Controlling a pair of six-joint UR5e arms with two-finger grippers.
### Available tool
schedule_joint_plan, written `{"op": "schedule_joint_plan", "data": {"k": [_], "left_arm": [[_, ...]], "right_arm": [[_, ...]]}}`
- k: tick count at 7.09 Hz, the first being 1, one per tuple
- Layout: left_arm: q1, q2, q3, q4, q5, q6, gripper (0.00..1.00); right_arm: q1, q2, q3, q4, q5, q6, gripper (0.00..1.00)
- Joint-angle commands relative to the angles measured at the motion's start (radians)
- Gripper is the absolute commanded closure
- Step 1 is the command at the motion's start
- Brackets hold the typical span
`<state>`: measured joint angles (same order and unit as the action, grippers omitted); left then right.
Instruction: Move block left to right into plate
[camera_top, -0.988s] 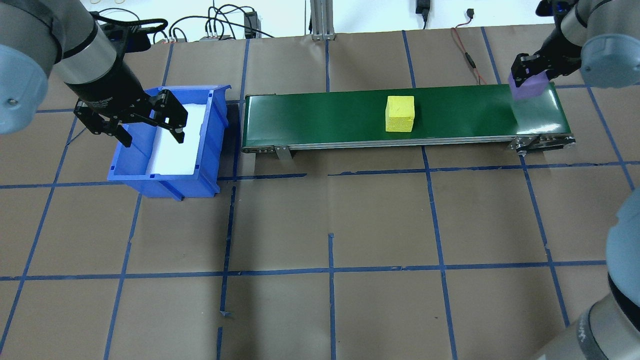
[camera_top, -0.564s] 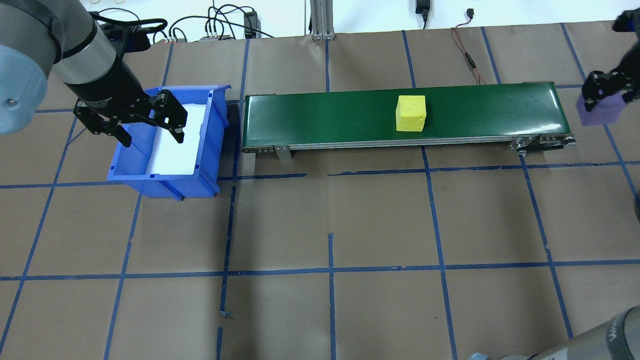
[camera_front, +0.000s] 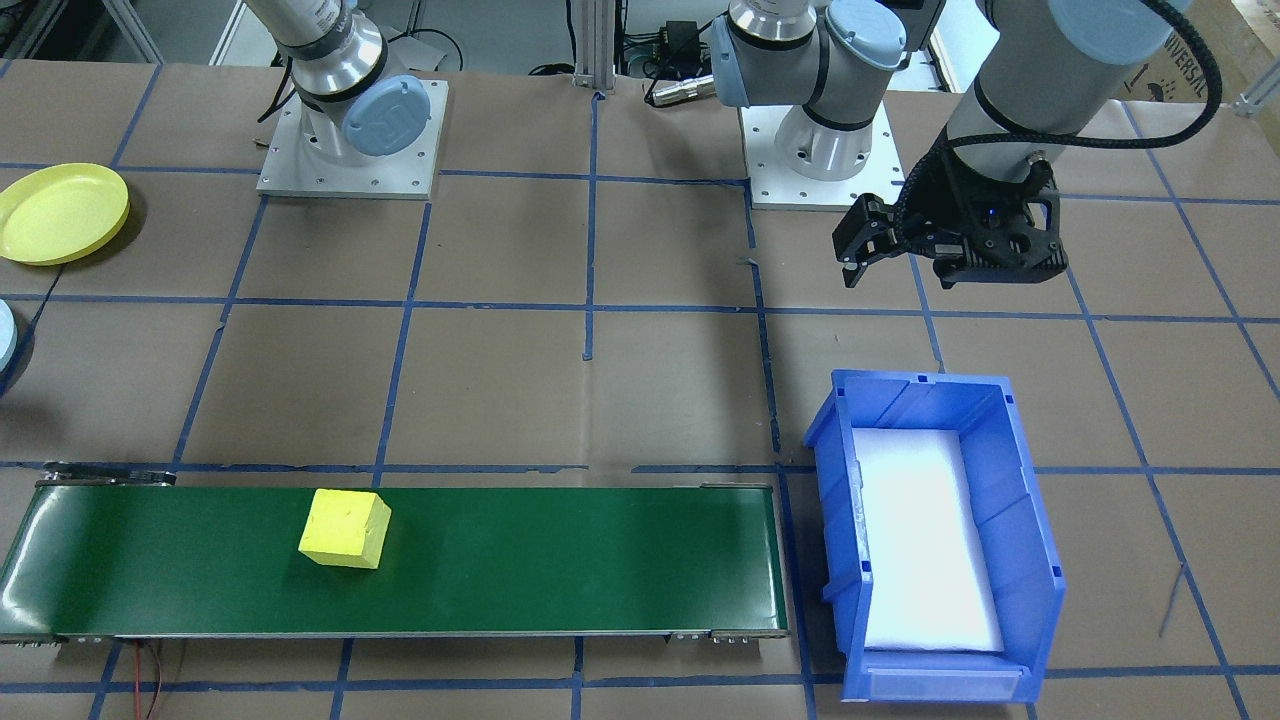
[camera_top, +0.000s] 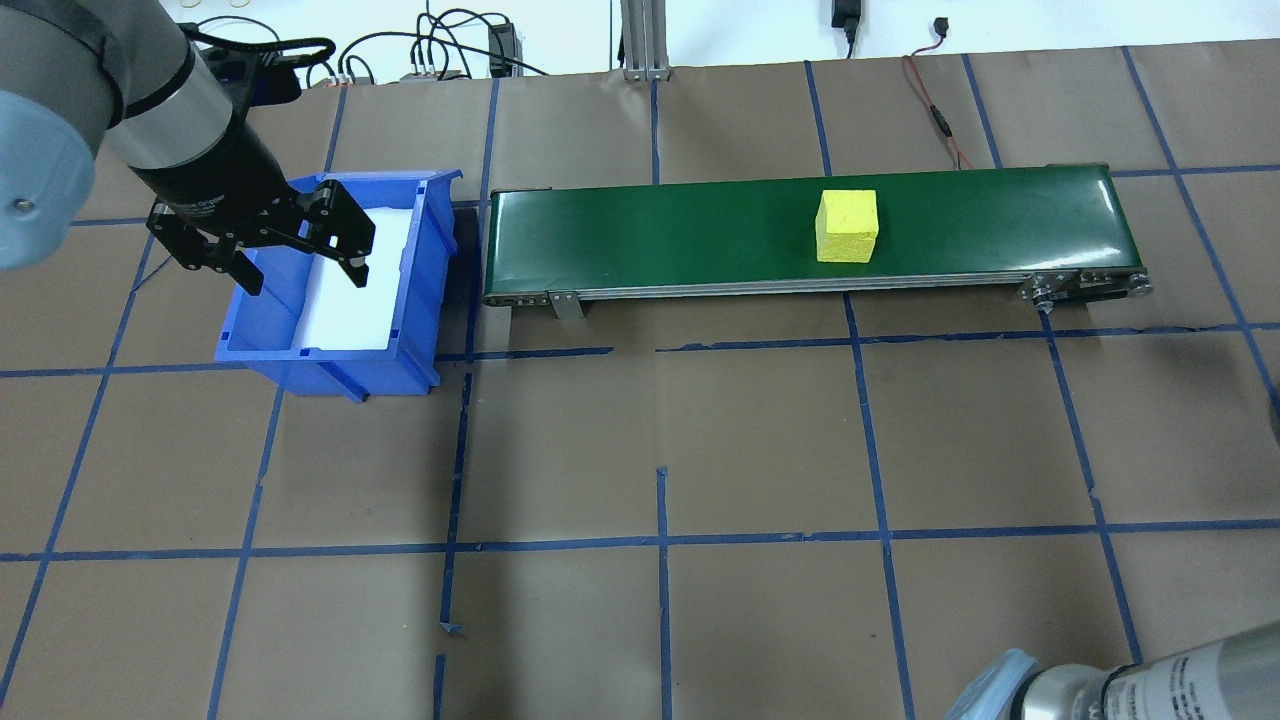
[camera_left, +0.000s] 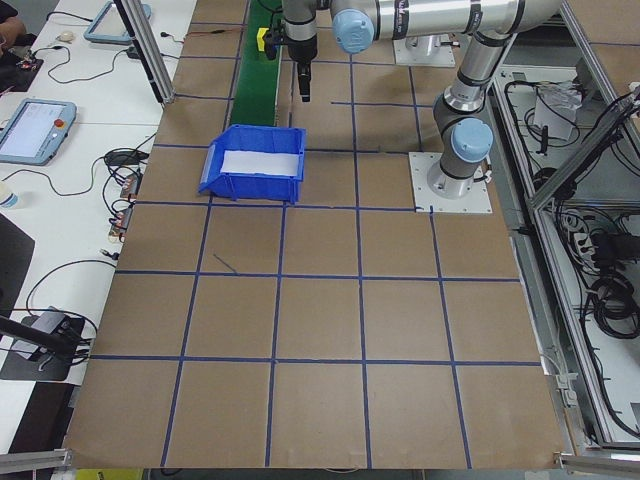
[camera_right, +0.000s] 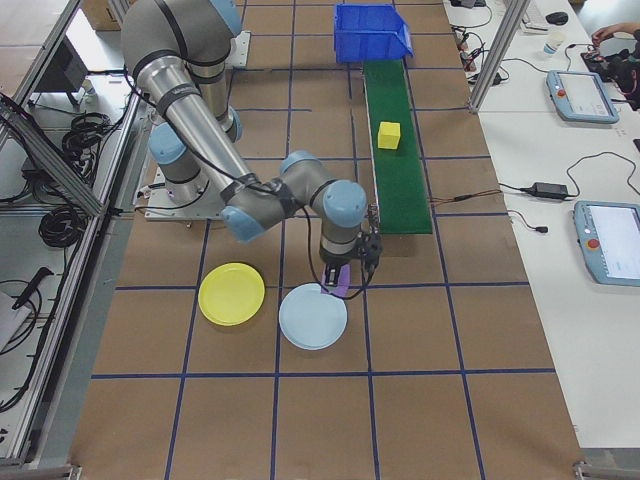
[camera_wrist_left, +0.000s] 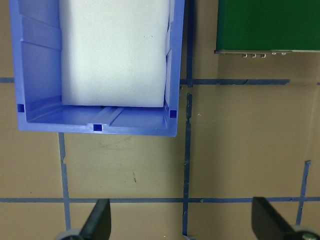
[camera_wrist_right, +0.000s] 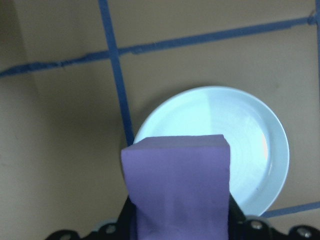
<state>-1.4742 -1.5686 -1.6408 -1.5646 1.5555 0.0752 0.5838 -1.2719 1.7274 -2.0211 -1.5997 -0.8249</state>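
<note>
Paper-covered counter (camera_top: 640, 440): purple block (camera_wrist_right: 177, 187) is being held clamped in right gripper (camera_wrist_right: 177, 220) jaws, over pale blue plate (camera_wrist_right: 250, 150) edge; left gripper (camera_top: 262, 235) jaws are standing apart.

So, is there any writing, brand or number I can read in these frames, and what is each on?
"UNIVERSAL": printed sideways at the edge of the left arm in the front-facing view; I cannot tell exactly which surface carries it.
White print on the left arm's black wrist collar: "Gripper", the rest too blurred to read.
Emblem on the right arm's blue joint cap: a logo, no legible letters.
Tablet screen: too small to read.
</note>
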Motion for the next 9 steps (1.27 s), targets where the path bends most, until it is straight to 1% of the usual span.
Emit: {"op": "schedule_joint_plan", "data": {"k": [1, 2, 3, 4, 5, 6, 7, 8, 9], "left_arm": [[0.0, 0.001, -0.011, 0.001, 0.0, -0.002, 0.0], [0.0, -0.001, -0.013, 0.001, 0.0, -0.002, 0.0], [0.0, -0.001, -0.013, 0.001, 0.0, -0.002, 0.0], [0.0, 0.001, -0.013, 0.001, 0.0, -0.002, 0.0], [0.0, -0.001, -0.013, 0.001, -0.002, -0.002, 0.0], [-0.002, 0.001, -0.013, 0.001, -0.002, -0.002, 0.0], [-0.002, 0.001, -0.013, 0.001, -0.002, -0.002, 0.0], [0.0, 0.001, -0.013, 0.001, 0.0, -0.002, 0.0], [0.0, 0.001, -0.013, 0.001, -0.002, -0.002, 0.0]], "right_arm": [[-0.128, 0.014, 0.089, -0.106, 0.069, -0.137, 0.61], [-0.128, 0.016, 0.092, -0.107, 0.078, -0.134, 0.21], [-0.128, 0.016, 0.09, -0.104, 0.081, -0.132, 0.0], [-0.121, -0.003, 0.086, -0.091, 0.081, -0.119, 0.0], [-0.083, -0.004, 0.074, -0.079, 0.087, -0.117, 0.01], [0.003, -0.015, 0.064, -0.044, 0.128, -0.07, 0.0], [0.124, 0.0, 0.007, 0.111, 0.136, 0.099, 0.0], [0.208, 0.003, -0.038, 0.14, 0.148, 0.165, 0.0], [0.299, 0.008, -0.048, 0.137, 0.165, 0.202, 0.01]]}}
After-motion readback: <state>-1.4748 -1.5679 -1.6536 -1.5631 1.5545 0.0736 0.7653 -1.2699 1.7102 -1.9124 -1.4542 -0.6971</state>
